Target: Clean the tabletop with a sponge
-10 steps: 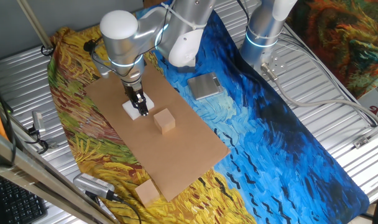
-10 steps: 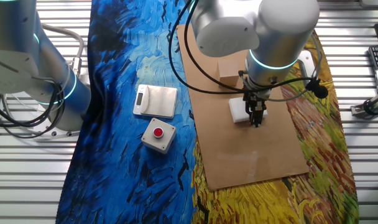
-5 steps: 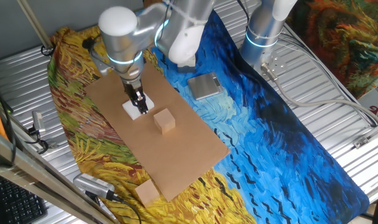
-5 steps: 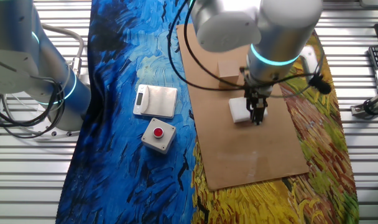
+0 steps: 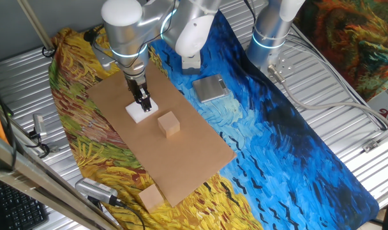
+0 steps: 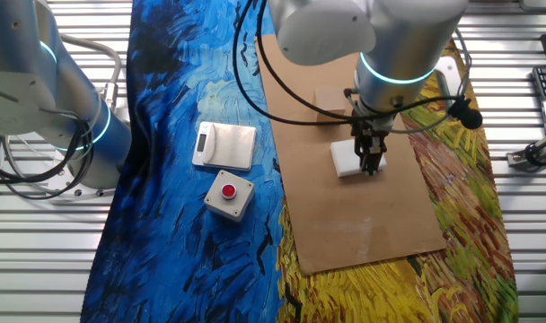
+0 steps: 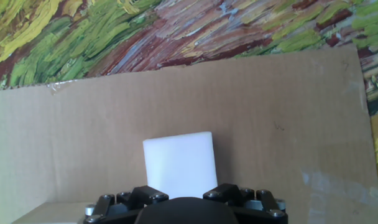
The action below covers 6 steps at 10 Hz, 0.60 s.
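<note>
- The painted cloth (image 5: 71, 131) covers the ribbed table at the left. Nothing on it has moved.
- The tabletop (image 5: 197, 150) lies flat on the cloth, running diagonally. No change in its position over the last second.
- The sponge (image 5: 138, 114) rests flat on the tabletop toward its far-left end, well inside the edges. It has not shifted.
- The gripper (image 5: 145, 104) stands upright over the sponge's far edge, fingertips clear above the foam. The arm has risen slightly over the last second. Whether the jaws are open or closed cannot be told, but the dark fingers are not gripping the sponge; the hand view shows only the sponge (image 7: 178, 165) below the gripper body, no fingertips.
- Judgement: the arm is lifting while the sponge stays put, so no wiping stroke is under way. The board remains essentially uncleaned.
- The tan cube (image 5: 170, 123) sits on the tabletop just right of the sponge, apart from it. It would obstruct a stroke in that direction.
- A metal scale (image 5: 210, 88) lies further right on the blue part of the cloth, undisturbed.
</note>
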Tool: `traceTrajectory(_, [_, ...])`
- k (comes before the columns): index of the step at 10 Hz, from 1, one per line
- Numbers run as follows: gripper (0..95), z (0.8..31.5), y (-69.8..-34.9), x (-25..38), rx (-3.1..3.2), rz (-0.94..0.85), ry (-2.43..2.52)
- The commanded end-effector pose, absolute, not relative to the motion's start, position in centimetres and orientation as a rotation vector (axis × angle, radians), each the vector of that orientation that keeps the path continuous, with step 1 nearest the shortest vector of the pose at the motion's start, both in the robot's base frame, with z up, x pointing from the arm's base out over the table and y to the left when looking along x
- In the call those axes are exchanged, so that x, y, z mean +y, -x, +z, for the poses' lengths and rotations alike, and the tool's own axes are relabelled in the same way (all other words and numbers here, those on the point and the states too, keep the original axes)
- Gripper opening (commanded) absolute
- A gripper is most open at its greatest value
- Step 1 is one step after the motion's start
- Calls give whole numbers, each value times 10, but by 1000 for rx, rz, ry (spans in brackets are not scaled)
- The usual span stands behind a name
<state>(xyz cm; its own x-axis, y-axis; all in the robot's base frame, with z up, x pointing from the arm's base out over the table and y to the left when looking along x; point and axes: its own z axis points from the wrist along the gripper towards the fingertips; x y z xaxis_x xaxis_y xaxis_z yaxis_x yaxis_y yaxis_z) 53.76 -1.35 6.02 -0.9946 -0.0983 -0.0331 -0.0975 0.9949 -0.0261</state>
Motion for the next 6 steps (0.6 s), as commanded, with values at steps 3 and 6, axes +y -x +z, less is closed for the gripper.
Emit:
traceTrajectory(3, [760, 63, -535, -14, 3105, -40, 133])
traceTrajectory(6, [760, 63, -535, -14, 3106, -43, 138])
